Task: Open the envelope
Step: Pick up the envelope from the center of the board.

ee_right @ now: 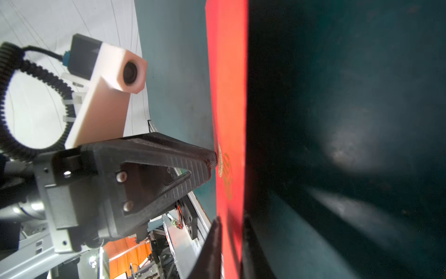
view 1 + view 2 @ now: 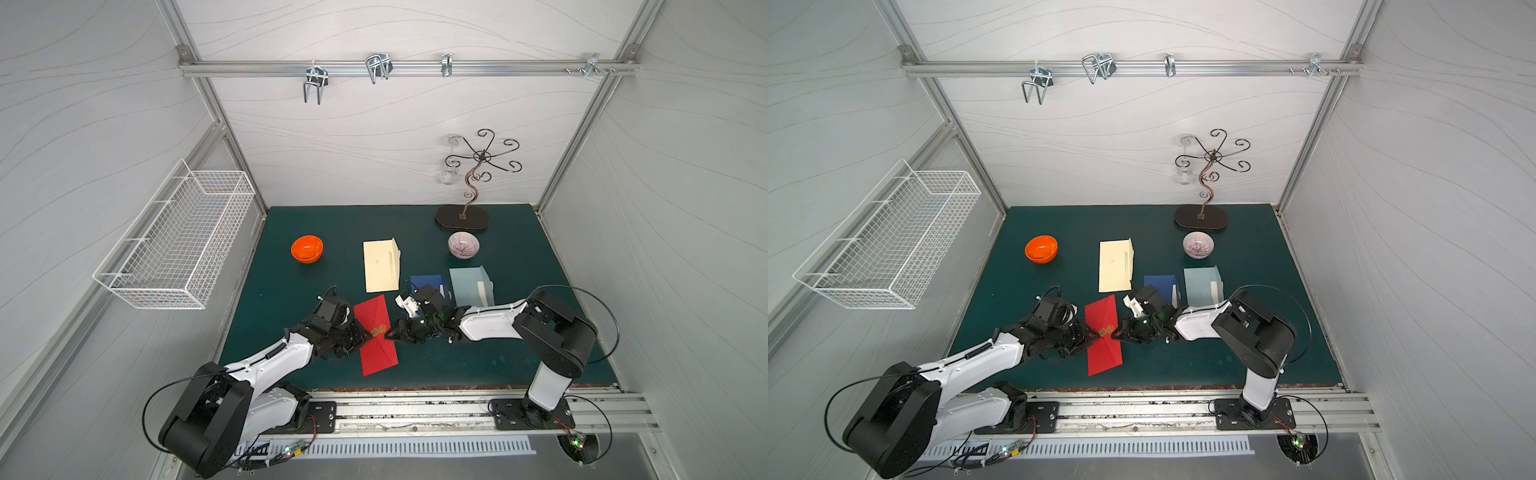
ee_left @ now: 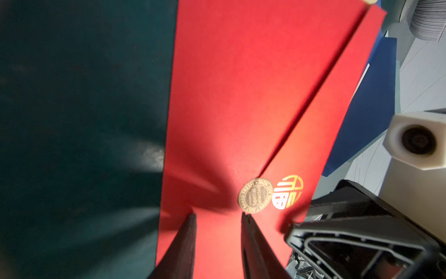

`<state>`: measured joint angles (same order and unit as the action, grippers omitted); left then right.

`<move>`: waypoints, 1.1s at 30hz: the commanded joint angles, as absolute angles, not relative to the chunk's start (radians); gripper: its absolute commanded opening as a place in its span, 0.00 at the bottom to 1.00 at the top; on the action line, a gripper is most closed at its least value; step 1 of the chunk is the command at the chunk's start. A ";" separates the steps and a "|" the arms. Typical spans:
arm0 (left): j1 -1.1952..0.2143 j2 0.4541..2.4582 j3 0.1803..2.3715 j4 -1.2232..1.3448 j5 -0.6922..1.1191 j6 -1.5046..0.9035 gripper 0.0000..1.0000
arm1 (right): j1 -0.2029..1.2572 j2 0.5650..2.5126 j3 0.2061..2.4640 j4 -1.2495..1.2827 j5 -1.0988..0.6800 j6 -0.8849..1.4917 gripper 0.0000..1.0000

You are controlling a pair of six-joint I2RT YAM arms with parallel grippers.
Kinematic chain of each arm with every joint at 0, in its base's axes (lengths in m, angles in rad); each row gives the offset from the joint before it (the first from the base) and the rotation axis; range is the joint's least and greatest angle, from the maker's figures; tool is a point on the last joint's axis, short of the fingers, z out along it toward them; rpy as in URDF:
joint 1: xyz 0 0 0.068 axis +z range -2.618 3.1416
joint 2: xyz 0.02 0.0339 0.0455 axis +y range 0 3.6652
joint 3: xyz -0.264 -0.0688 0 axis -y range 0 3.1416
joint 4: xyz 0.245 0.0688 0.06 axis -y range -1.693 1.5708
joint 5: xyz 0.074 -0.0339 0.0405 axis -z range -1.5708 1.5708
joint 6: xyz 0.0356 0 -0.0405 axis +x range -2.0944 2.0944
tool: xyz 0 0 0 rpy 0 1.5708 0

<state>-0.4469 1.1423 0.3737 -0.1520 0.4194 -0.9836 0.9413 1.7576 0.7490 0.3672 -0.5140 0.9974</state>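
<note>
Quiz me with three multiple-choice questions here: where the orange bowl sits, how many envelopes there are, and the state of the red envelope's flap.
1. The round orange bowl sits: A) on the left arm's side of the cream paper envelope; B) in the wire basket; C) against the metal stand.
2. Envelopes on the green mat: A) two; B) four; C) six.
3. The red paper envelope's flap is: A) torn off; B) folded fully open; C) closed under a round gold sticker.
Key: A, both top views show it there; B, cream, red, dark blue, light blue; C, the sticker sits at the flap's tip.
</note>
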 commanded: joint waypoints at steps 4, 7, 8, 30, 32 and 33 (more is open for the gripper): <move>-0.449 1.090 0.380 -0.160 0.401 -0.994 0.35 | 0.945 1.748 0.767 0.333 -0.516 0.982 0.01; -0.449 1.066 0.395 -0.188 0.394 -0.992 0.36 | 0.945 1.726 0.766 0.317 -0.511 0.972 0.00; -0.449 1.054 0.401 -0.198 0.390 -0.992 0.36 | 0.945 1.714 0.766 0.307 -0.508 0.967 0.00; -0.438 0.851 0.650 -0.085 0.557 -0.960 0.63 | 0.805 1.098 0.619 0.268 -0.520 0.780 0.00; -0.423 0.865 0.668 -0.051 0.587 -0.951 0.65 | 0.779 1.064 0.599 0.299 -0.559 0.792 0.01; -0.415 0.876 0.675 -0.020 0.606 -0.953 0.66 | 0.766 1.050 0.591 0.318 -0.583 0.802 0.01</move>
